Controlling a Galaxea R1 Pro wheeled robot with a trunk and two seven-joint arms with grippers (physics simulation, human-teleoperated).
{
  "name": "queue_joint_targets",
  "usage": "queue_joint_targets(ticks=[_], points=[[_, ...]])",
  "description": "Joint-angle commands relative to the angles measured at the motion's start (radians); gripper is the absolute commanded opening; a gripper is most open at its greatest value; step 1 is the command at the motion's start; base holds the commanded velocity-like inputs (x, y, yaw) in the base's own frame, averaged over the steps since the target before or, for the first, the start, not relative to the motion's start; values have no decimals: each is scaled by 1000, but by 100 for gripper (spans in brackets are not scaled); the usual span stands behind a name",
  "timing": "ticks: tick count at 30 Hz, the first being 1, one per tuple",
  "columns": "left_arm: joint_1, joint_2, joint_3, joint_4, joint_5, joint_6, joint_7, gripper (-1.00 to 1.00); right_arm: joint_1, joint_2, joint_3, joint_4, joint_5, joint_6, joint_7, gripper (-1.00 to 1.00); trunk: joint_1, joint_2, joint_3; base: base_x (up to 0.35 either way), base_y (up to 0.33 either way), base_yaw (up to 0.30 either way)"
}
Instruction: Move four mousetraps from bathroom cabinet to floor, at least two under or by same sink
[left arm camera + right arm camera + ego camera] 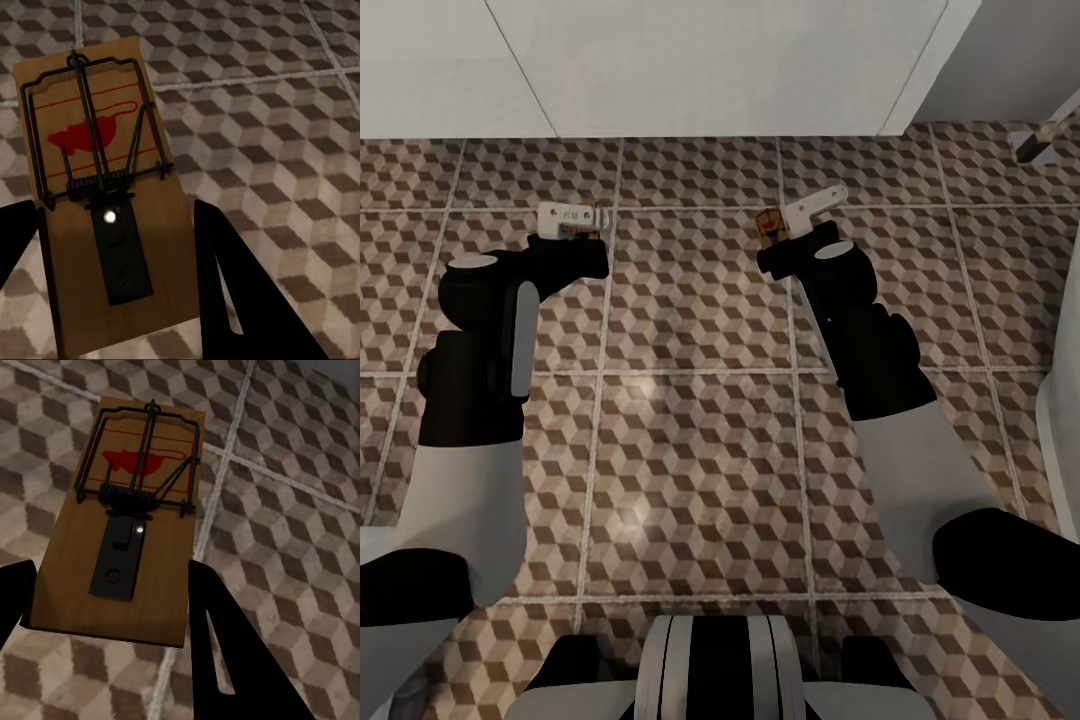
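Observation:
Each gripper holds one mousetrap over the cube-patterned bathroom floor. My left gripper is shut on a tan wooden mousetrap with dark wire and a red mark; its black fingers clamp the board's long sides. My right gripper is shut the same way on a second mousetrap, whose tan end pokes out in the head view. Both hands hang close to a white flat-fronted unit; I cannot tell whether it carries the sink. The cabinet is in view.
A white fixture's edge runs along the right side, and a grey metal part shows at the far right by the wall. Open tiled floor lies between my arms and back toward my base.

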Motion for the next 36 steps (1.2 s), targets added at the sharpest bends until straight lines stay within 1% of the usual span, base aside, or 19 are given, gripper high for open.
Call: queue_joint_targets(ticks=[1, 10, 16, 19, 21, 22, 25, 28, 29, 30, 31, 32, 33, 34, 36], points=[[0, 0, 0, -1, -9, 4, -6, -100, -1, 0, 1, -1, 3, 5, 0, -100, 0, 0, -1, 190, 0, 0], [2, 0, 0, -1, -9, 4, -6, -100, 3, 0, 1, -1, 4, 2, -2, -100, 0, 0, -1, 282, 0, 0], [44, 1, 0, 0, -10, -3, -7, -100, 3, 1, 1, 9, 5, -4, -4, -100, 0, 0, -1, 31, 0, 0], [51, 0, 0, 10, -10, -8, -7, -100, 3, 5, 2, 53, 5, -11, -7, -100, 0, 0, -1, 2, 0, 0], [53, -2, -3, 17, -11, -10, -5, -100, 3, 9, 1, 114, 5, -42, -13, -100, 0, 0, -1, 0, 0, 0], [53, -3, -4, 26, -11, -10, -5, -100, 3, 10, 1, 142, 5, -68, -20, -100, 0, 0, -1, 0, 0, 0], [53, -4, -2, 68, -12, -21, -3, -100, 3, 12, 1, 191, 5, -103, -52, -100, 0, 0, -1, 0, 0, 0], [53, -9, 1, 134, -20, -71, 0, -100, 2, 11, 1, 227, 5, -123, -70, -100, 0, 0, -1, 0, 0, 0], [52, -16, 1, 172, -28, -91, 4, -100, 2, 11, 1, 233, 5, -137, -75, -100, 0, 0, -1, 0, 0, 0], [52, -25, 1, 195, -32, -101, 19, -100, 1, 11, 0, 236, 5, -144, -82, -100, 0, 0, -1, 0, 0, 0], [51, -37, 2, 229, -36, -109, 68, -100, 1, 11, 0, 238, 5, -150, -99, -100, 0, 0, -1, 0, 0, 0], [50, -44, 2, 248, -38, -113, 114, -100, 0, 11, -1, 239, 5, -152, -113, -100, 0, 0, -1, 0, 0, 0], [49, -54, 2, 272, -37, -122, 186, -100, -1, 12, -1, 242, 5, -154, -129, -100, 0, 0, -1, 0, 0, 0], [48, -63, 2, 286, -36, -132, 224, -100, -2, 12, -2, 248, 5, -155, -136, -100, 0, 0, -1, 0, 0, 0], [46, -81, 2, 323, -38, -155, 268, -100, -3, 13, -2, 271, 5, -156, -142, -100, 0, 0, -1, 0, 0, 0]])
